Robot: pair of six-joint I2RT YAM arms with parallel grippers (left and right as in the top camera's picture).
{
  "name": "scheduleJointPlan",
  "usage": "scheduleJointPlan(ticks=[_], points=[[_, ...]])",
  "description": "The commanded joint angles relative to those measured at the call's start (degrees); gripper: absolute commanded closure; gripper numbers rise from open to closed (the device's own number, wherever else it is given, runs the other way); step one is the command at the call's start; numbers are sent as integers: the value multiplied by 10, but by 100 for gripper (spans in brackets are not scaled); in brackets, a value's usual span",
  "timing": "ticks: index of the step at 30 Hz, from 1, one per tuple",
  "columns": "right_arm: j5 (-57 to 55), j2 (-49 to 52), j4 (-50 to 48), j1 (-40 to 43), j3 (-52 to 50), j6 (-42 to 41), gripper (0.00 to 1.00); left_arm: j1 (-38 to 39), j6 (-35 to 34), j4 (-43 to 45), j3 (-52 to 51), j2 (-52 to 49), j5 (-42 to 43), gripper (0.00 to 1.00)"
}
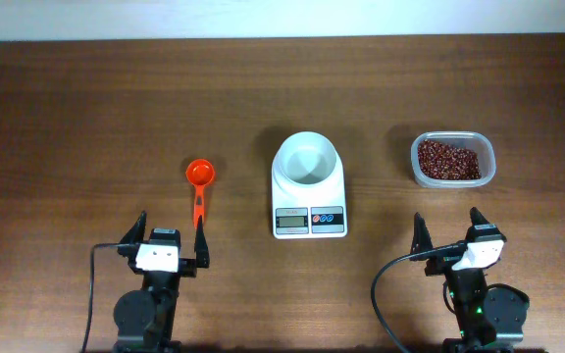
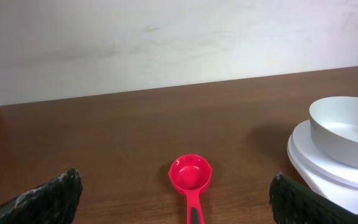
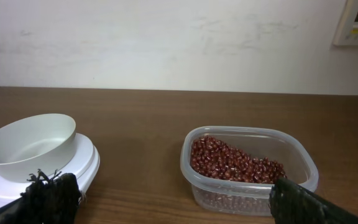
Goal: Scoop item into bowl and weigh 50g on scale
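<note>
The white bowl (image 1: 308, 162) sits empty on the white scale (image 1: 309, 222) at the table's middle; both also show in the left wrist view (image 2: 347, 127) and the right wrist view (image 3: 27, 144). The red-brown beans (image 1: 448, 159) lie in a clear plastic tub (image 1: 451, 181) at the right, also in the right wrist view (image 3: 232, 159). A red scoop (image 1: 199, 189) lies on the table left of the scale, cup away from me (image 2: 190, 172). My left gripper (image 1: 164, 240) is open and empty just in front of the scoop's handle. My right gripper (image 1: 451, 230) is open and empty, in front of the tub.
The scale's display and its red and blue buttons (image 1: 327, 216) face the front edge. A pale wall rises behind the table. Black cables run from both arm bases at the front edge.
</note>
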State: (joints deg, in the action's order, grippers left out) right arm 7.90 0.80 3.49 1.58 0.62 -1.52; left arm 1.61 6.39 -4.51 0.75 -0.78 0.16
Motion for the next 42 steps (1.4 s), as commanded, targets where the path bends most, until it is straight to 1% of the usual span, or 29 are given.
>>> scheduleJointPlan(ticks=[1,2,6,8,11,14,16,19,21,26,27,28,32,36,38,42], points=[[-5,-4,4,-5,-3,-3,1,1,-3,6,-2,5,-42,1],[-5,-4,4,-5,-3,-3,2,1,-3,16,-2,5,-58,1],[-5,-4,4,-5,-3,-3,1,1,-3,58,-1,5,-56,1],[-5,-4,4,-5,-3,-3,1,1,-3,71,6,5,-38,1],[-5,-4,4,-5,-3,-3,1,1,-4,65,41,5,-8,1],[-5,-4,4,-5,-3,-3,1,1,-4,22,103,3,-8,1],[-5,-4,4,-5,-3,-3,1,1,-3,-20,162,-6,-8,1],[-5,-4,3,-5,-3,-3,1,1,-3,-79,257,-44,-8,1],[-5,-4,4,-5,-3,-3,1,1,-3,-104,301,-70,-8,1],[-5,-4,4,-5,-3,-3,1,1,-3,-189,438,-184,17,1],[-5,-4,4,-5,-3,-3,1,1,-3,-210,468,-213,26,1],[-5,-4,4,-5,-3,-3,1,1,-3,-245,516,-262,43,1],[-5,-4,4,-5,-3,-3,1,1,12,-319,602,-364,76,1],[-5,-4,4,-5,-3,-3,1,1,12,-378,646,-469,76,1],[-5,-4,4,-5,-3,-3,1,1,12,-393,647,-527,76,1],[-5,-4,4,-5,-3,-3,1,1,12,-400,647,-598,76,1]])
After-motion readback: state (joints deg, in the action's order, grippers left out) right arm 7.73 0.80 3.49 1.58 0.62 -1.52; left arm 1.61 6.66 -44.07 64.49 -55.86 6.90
